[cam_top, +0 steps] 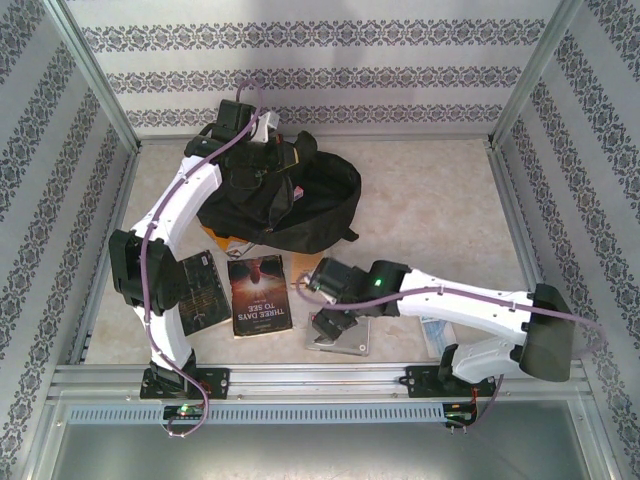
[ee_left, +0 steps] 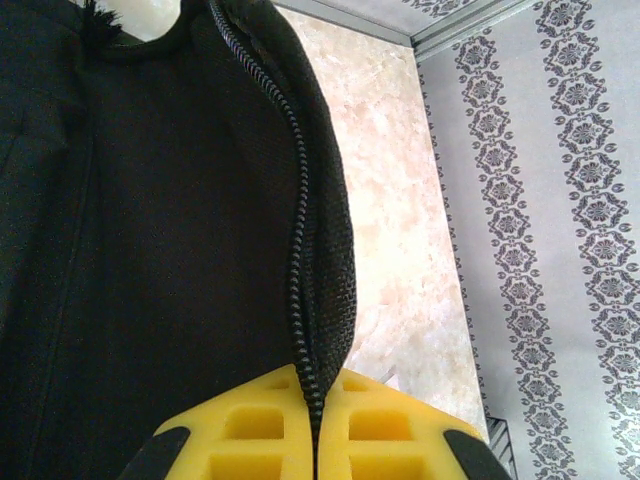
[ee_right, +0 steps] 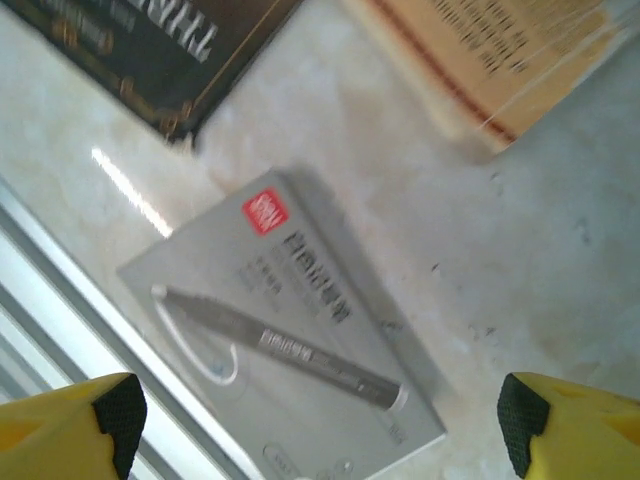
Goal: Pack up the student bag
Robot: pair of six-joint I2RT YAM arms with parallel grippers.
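My left gripper (ee_left: 316, 440) is pressed together, its yellow fingers pinching the black toothed zipper edge (ee_left: 297, 250) of the student bag (ee_left: 150, 250), the large black soft fabric backpack. In the overhead view that gripper (cam_top: 268, 132) sits at the far rim of the student bag (cam_top: 300, 205), which lies slumped at the table's far centre-left. I judge this grip is meant to hold the mouth open. My right gripper (ee_right: 322, 425) is spread wide with nothing between its fingers. It hovers over the flat grey cardboard pen box (ee_right: 290, 330), which lies near the front rail. Outward from there lie the dark THREE DAYS TO SEE book and a tan printed cover (ee_right: 500, 50). From overhead, the pen box (cam_top: 340, 338), the dark paperback titled THREE DAYS TO SEE (cam_top: 260, 295) and the gilt hardback (cam_top: 203, 290) all rest on the table (cam_top: 440, 220), outside the bag. The bag's interior is partly visible, with a small pink-and-white thing inside. By my judgement, at least these three items are left to load.
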